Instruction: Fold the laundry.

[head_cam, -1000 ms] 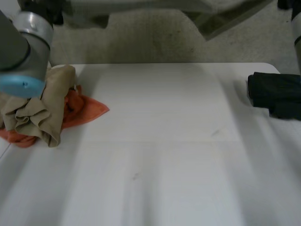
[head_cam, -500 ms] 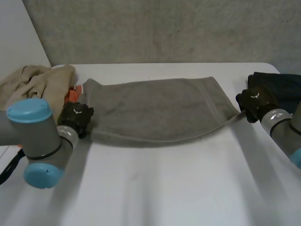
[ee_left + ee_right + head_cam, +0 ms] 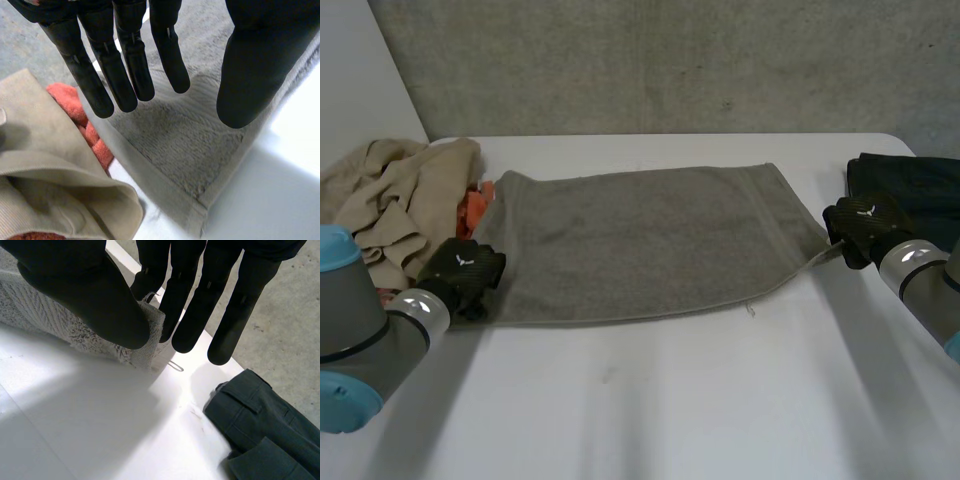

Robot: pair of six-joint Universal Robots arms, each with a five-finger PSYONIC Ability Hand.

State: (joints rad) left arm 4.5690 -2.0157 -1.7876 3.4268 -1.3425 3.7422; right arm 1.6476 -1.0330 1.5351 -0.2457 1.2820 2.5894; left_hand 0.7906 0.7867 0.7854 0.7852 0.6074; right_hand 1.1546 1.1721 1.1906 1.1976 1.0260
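Two near corners of the grey towel are where our hands are. Half a second ago the near hem sagged in a curve and the left hand sat farther back. Now that hand has come toward us, and the hem runs nearly straight along the table. We read this as the spreading step about finished: the towel lies flat across the table's middle, ready for a first fold.

In its wrist view the left hand's fingers are straight and spread above the flat corner, thumb apart, gripping nothing. The right hand has its corner raised between thumb and a finger. It looks pinched as far as we can judge, though the thumb covers the contact itself.

Farther off, the beige garment buries most of the orange cloth, so we cannot tell what that is. The dark trousers beyond the right hand run out of the head view.
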